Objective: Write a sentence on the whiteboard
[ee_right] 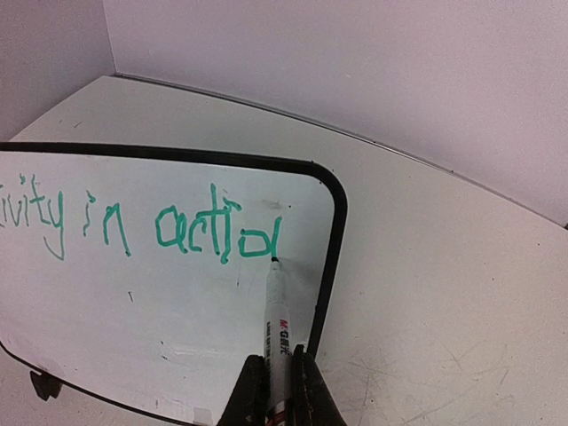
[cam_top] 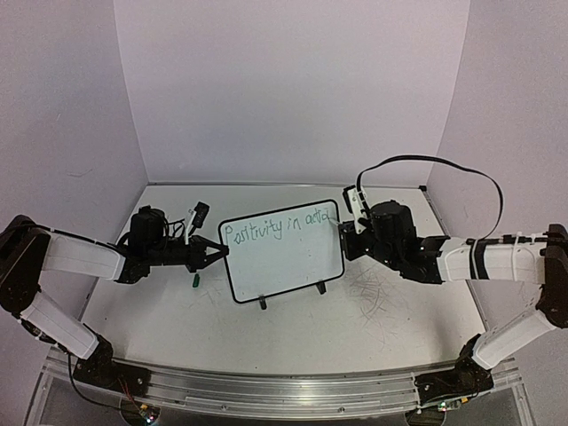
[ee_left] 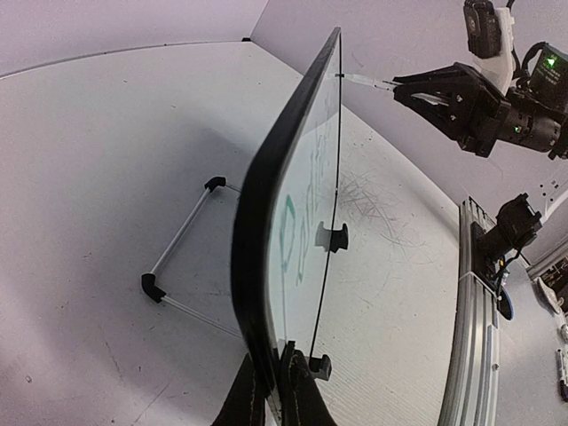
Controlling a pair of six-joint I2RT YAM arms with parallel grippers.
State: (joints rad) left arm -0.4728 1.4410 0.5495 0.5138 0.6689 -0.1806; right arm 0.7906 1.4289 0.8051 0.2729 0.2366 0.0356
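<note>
The whiteboard runs left-right; left fingers pinch its edge, right fingers clamp a marker tipped against the sentence.

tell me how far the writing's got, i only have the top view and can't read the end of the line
observer: In the right wrist view the sentence runs to "actio", with one short extra stroke at the o. There is no n yet.
operator: is the pen on the board
observer: Yes. The marker in the right gripper has its tip on the board right beside that o.
operator: what's the left side gripping exactly
observer: In the left wrist view the left gripper is shut on the rim of the whiteboard, with one finger on each face.
</note>
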